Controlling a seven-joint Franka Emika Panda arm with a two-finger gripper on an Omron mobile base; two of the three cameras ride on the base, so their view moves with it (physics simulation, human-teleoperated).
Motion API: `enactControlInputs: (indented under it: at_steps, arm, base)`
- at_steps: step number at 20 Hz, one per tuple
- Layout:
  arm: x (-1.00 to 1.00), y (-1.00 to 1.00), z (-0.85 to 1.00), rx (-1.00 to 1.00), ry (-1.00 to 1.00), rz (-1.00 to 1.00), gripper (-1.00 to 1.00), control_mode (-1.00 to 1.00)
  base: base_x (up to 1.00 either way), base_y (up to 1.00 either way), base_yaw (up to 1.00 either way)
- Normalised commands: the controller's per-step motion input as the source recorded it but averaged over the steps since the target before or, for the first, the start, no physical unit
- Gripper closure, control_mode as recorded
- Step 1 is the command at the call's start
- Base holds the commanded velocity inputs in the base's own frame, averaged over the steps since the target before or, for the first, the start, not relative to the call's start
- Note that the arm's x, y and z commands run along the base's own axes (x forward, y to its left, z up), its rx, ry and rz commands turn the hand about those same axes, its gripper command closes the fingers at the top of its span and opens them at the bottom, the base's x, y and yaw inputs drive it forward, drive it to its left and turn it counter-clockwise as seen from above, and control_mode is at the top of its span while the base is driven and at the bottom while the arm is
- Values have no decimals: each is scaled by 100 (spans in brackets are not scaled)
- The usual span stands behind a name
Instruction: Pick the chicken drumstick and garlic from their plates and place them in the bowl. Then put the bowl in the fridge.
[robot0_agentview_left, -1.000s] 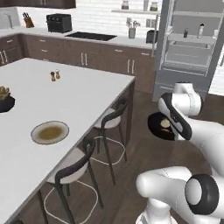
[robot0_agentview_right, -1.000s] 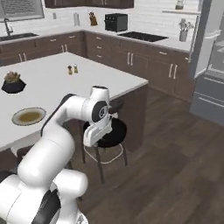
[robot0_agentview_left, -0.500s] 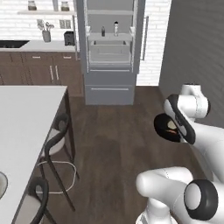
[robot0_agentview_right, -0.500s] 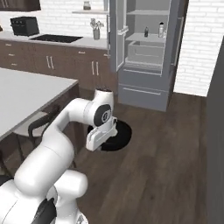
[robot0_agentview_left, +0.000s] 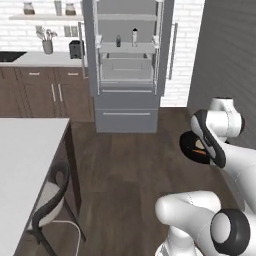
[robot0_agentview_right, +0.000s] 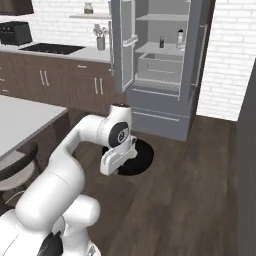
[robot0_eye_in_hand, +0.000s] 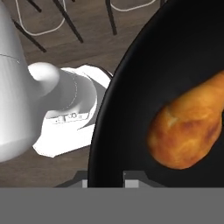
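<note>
Pincer (robot0_eye_in_hand: 104, 175) clamped on black bowl (robot0_eye_in_hand: 131, 109) rim, drumstick (robot0_eye_in_hand: 188, 127) lying inside, bowl held above wood floor (robot0_agentview_right: 190, 200), fridge (robot0_agentview_right: 160, 65) open beyond

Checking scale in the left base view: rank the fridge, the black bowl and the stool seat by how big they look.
1. fridge, largest though farthest.
2. stool seat and bowl look alike; the arm hides part of the bowl, so I won't rank them.

No lettering, label, brand mark, number or sign can be read anywhere here: the fridge (robot0_agentview_left: 127, 65) doors and shelves are plain, and the two small bottles (robot0_agentview_left: 126, 39) on its shelf are too small to show any print
</note>
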Motion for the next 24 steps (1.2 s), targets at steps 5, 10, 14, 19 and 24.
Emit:
enactControlInputs:
  at_steps: [5,10,14,19,24]
  arm:
    - [0,0,0,0,0,0,100,100]
    - [0,0,0,0,0,0,100,100]
    - [0,0,0,0,0,0,100,100]
    - [0,0,0,0,0,0,100,100]
    - [0,0,0,0,0,0,100,100]
  base:
    - [100,0,1]
    - [100,6,9]
    - [100,12,17]
    - [100,0,22]
    - [100,0,14]
